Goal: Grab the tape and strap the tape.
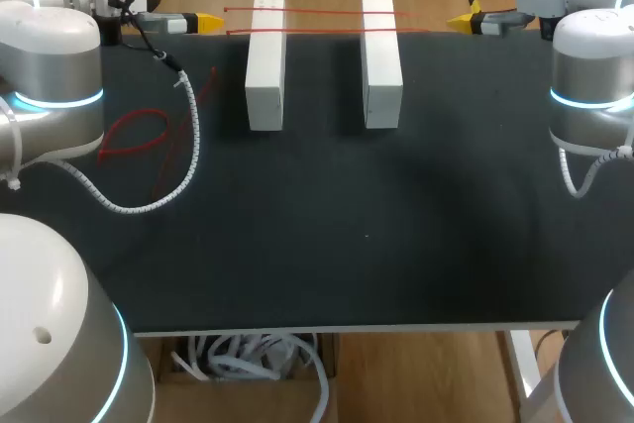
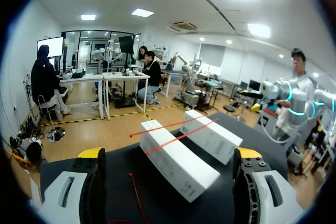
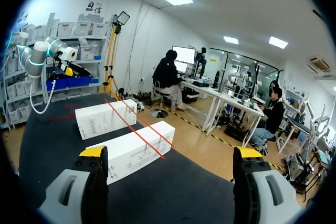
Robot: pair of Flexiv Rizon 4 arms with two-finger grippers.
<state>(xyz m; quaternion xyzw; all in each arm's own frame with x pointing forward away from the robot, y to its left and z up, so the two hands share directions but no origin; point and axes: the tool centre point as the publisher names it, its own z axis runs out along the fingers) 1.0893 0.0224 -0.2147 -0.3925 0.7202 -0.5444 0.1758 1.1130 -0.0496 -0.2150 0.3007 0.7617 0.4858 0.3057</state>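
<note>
two strips of red tape [image 1: 322, 11] lie across both white boxes [image 1: 265, 76] at upper middle; the boxes' print is too small to read. the left hand [image 1: 206, 21] and right hand [image 1: 459, 21] stand wide, holding nothing.

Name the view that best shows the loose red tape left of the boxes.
Head view: the loose red tape lies looped on the table by the left arm. The left wrist view catches one strand; the right wrist view, short streaks beyond the white boxes.

Open gap between two white boxes [image 1: 264, 64] (red straps [image 1: 322, 11] cross its far end).
</note>
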